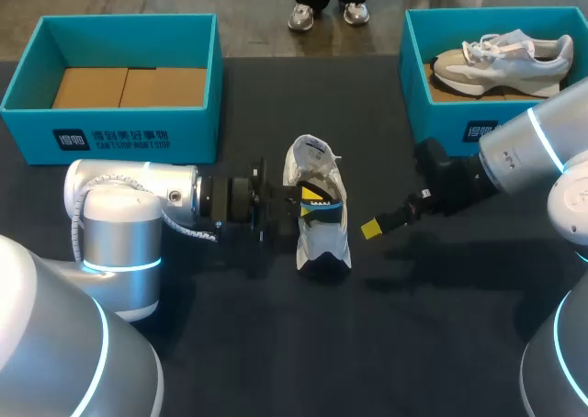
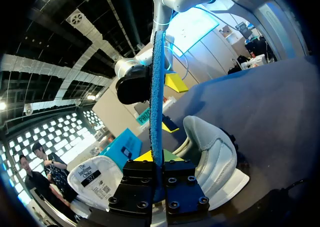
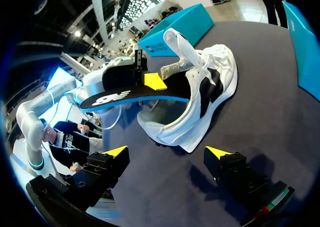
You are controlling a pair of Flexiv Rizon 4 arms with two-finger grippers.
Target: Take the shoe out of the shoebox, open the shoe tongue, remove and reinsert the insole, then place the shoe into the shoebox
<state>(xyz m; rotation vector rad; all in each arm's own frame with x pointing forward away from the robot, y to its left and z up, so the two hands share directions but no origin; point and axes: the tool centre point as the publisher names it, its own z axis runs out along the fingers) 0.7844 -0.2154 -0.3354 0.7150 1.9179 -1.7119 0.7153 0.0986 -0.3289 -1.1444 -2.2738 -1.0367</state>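
Head view, read from left to right. At the far left of the dark table (image 1: 413, 343) we see the left shoebox (image 1: 28, 114), teal and open, with brown cardboard (image 1: 129, 86) on its floor. Just in front of it our left arm (image 1: 138, 206) lies across the table, pointing toward the middle. Our left gripper (image 1: 310, 197) is clamped on the insole (image 1: 323, 208). In the left wrist view we see this insole edge-on, a blue strip standing upright between the two fingers, with one finger pressed to each face.

The white shoe (image 1: 322, 238) lies on the table between the two boxes, outside both. Its tongue (image 1: 308, 151) is pulled open and points toward the far edge, and its heel points toward us. In the right wrist view we see the shoe standing on its sole. The insole's black top face is up and its blue face is down. Its far end reaches into the shoe's opening, while the held end sticks out toward the left arm.

Right of the shoe, and apart from it, is our right gripper (image 1: 372, 227). Its fingers are spread wide and hold nothing, and the shoe's side lies ahead of them. Our right arm (image 1: 533, 151) comes in from the right edge. Behind it stands the right shoebox (image 1: 418, 95), teal, which holds a second sneaker (image 1: 501, 59), grey and white.
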